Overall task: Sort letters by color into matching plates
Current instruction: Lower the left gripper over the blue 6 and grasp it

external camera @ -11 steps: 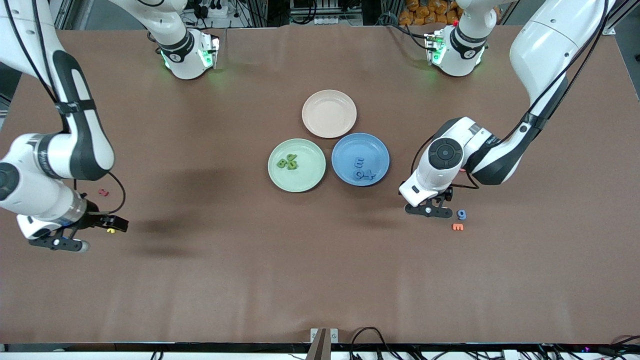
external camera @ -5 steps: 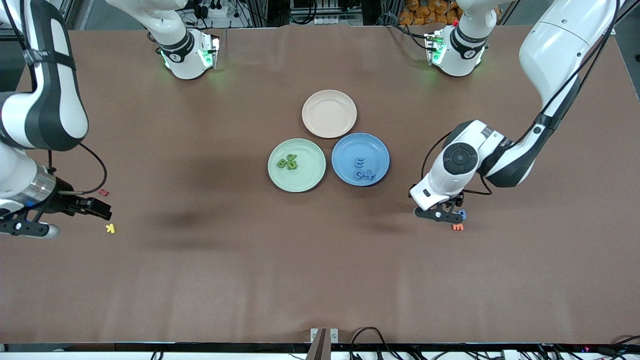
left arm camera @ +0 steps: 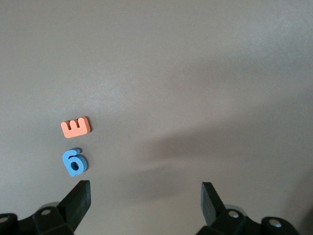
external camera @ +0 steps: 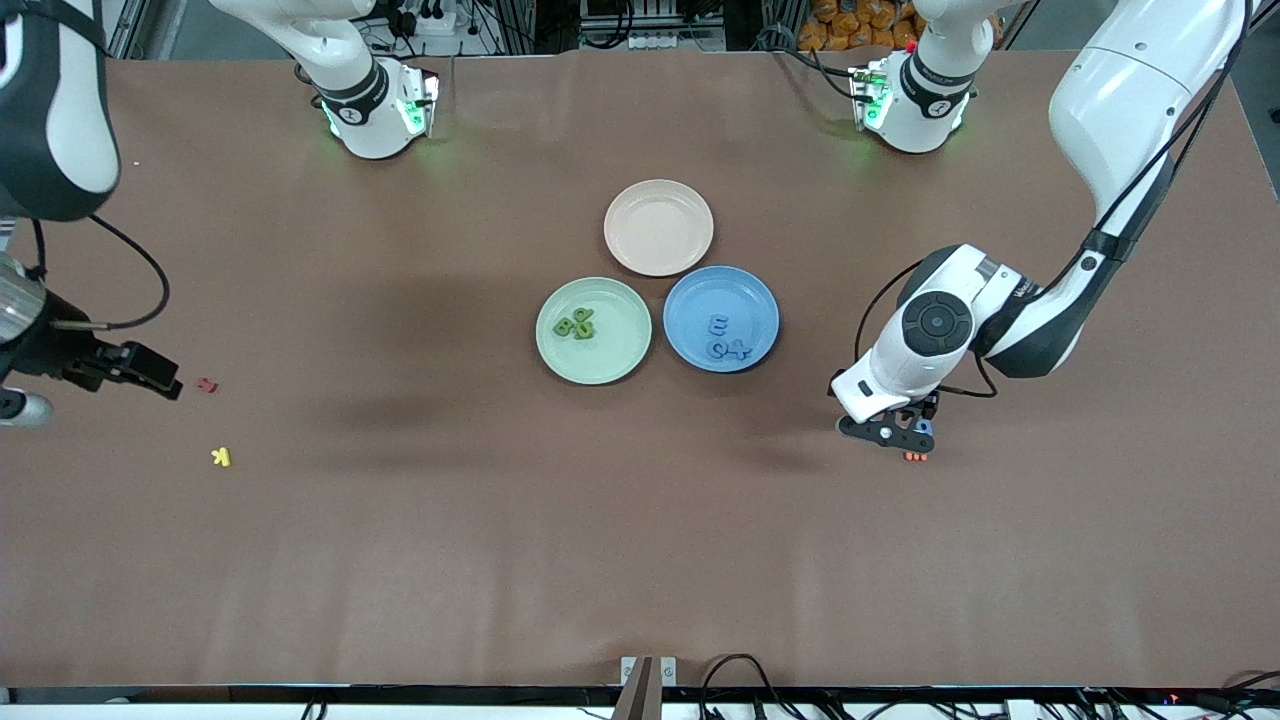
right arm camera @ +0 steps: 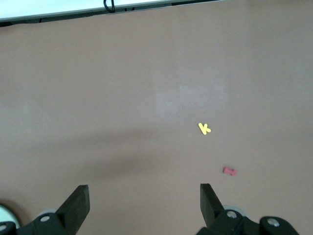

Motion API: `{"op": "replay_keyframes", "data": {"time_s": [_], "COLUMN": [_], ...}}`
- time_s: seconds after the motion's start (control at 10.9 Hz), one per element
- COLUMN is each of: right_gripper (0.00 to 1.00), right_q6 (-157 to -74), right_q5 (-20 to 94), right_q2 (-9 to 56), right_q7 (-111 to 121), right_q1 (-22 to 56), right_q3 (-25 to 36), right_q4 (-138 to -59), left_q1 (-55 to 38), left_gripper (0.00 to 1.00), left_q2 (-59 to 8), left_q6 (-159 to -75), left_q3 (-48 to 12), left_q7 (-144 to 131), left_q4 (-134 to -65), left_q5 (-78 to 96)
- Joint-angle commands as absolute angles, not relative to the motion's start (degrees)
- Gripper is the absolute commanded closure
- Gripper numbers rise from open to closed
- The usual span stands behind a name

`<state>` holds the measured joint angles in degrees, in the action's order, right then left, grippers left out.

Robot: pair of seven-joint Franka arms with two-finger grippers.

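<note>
Robotics lab, two arms bolted to a brown-covered table [external camera: 400,560], cables and aluminium framing along its edges

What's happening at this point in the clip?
Two Franka arms are sorting small chunky letters by colour. The pale mint green plate already holds green letters, and the medium blue plate holds blue letters. The left gripper, fingers open, hangs over a last small blue letter lying beside an orange letter toward the left arm's end of the table. The right gripper is open and empty near a red letter and a yellow letter.
</note>
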<state>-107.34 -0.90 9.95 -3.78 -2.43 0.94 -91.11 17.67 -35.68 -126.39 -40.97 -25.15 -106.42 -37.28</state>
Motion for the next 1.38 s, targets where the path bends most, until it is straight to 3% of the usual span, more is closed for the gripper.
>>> {"op": "replay_keyframes", "data": {"time_s": [0.0,0.46,0.83,1.29], "right_gripper": [0.0,0.0,0.0,0.0], "right_q6": [-97.32,-91.42,-86.58,-86.13], "right_q5": [-0.35,0.35,0.35,0.44], "right_q2": [9.5,5.81,5.62,4.57], "right_q7": [-3.25,-3.43,-3.69,-3.78], "right_q1": [-1.93,2.72,2.9,3.96], "right_q3": [1.67,6.68,6.59,6.68], "right_q4": [-85.0,-84.73,-80.87,-80.95], "left_q1": [21.69,24.61,27.06,27.25], "left_gripper": [0.0,0.0,0.0,0.0], "left_q2": [-36.82,-37.09,-38.14,-39.11], "left_q6": [-128.57,-129.81,-130.69,-134.11], "left_q3": [-41.13,-41.22,-41.22,-39.2], "left_q7": [-18.57,-25.37,-26.54,-26.54], "left_q4": [-106.43,-106.17,-106.26,-106.26], "left_q5": [-37.62,-36.39,-36.3,-36.65]}}
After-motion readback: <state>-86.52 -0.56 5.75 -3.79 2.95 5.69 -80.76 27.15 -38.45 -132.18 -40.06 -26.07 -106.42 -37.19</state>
